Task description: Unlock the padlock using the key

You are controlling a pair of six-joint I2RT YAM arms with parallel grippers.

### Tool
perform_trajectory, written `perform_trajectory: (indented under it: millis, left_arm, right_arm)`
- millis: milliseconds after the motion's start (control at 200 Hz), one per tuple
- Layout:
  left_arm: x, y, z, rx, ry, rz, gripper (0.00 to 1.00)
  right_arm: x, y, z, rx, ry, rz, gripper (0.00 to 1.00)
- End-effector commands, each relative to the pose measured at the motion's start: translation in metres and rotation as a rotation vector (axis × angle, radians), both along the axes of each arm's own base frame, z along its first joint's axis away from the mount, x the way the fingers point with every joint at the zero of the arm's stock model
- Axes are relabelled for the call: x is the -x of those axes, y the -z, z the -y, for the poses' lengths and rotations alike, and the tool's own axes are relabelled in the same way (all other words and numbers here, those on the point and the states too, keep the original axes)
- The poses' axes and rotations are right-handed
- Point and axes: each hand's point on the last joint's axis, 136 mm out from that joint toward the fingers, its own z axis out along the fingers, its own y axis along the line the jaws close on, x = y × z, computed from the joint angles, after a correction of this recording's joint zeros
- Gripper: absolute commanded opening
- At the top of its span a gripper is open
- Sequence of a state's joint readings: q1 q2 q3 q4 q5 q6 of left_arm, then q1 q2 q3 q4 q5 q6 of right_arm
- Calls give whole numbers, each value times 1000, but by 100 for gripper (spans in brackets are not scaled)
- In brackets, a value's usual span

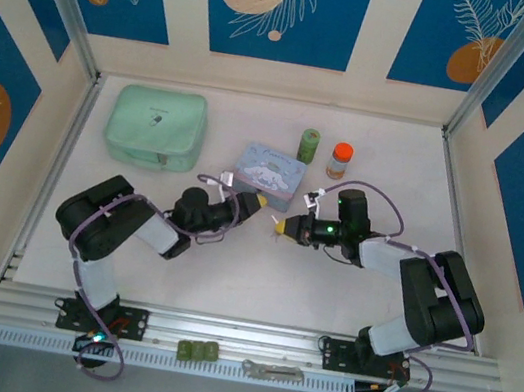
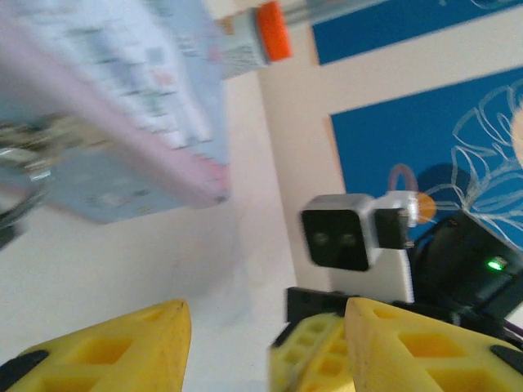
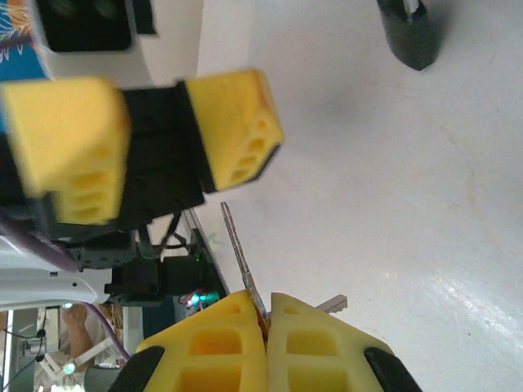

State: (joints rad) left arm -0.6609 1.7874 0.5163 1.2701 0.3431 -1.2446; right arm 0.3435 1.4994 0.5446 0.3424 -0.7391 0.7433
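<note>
Closest, the right pincer (image 3: 267, 327) pinches the key (image 3: 237, 245) by its head so the blade juts free towards the left pincer (image 3: 151, 139), whose jaws stand apart and empty, while the padlock (image 3: 411, 37) hangs ungripped from the tin's clasp, apart from both.

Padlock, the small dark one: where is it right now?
In the right wrist view, the small dark padlock hangs from the tin's clasp at the picture's top right, apart from the open left gripper.

left gripper (image 1: 259, 200) faces right gripper (image 1: 281, 227) near tin (image 1: 272, 169).
</note>
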Motion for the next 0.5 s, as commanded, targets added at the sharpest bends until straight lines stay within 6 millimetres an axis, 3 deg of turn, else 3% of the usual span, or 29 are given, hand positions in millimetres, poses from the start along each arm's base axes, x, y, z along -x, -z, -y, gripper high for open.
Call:
perform_trajectory:
  millis: [0,350,420,495]
  left_arm:
    - [7,-35,13,17,112,124,52]
    - [23,-32,29,-34,176,147,52]
    - [24,-34,32,-30,185,151,50]
    - [25,-36,36,-21,199,157,40]
  right_arm:
    - [2,-22,-4,-37,-44,58,0]
    - [1,-43,-9,-116,-60,78,0]
    - [0,-44,-9,-118,-56,80,0]
    - [-1,-44,-9,-119,-52,81,0]
